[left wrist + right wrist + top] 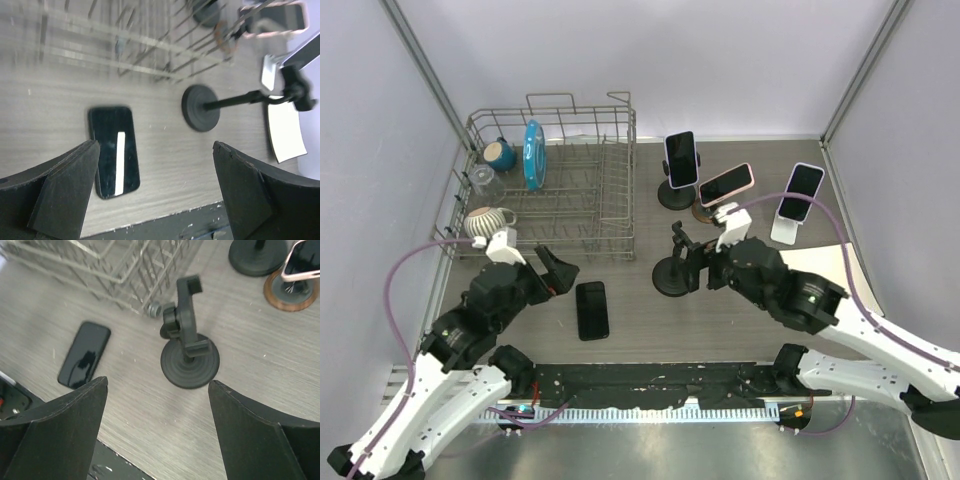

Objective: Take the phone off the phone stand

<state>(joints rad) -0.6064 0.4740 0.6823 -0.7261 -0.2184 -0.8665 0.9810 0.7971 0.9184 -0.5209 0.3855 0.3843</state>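
Black phone (591,310) lies flat, apart from the black phone stand (672,275).

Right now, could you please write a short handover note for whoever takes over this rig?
Left gripper: open and empty, hovering over the table near the black phone.
Right gripper: open and empty, above the black clamp stand.
The phone lies flat on the table, apart from the stand, and the stand's clamp holds nothing.
Done: the phone appears to be out of that stand and set down.
Left: probably only to draw both arms back. The rear phones sit on their own stands.
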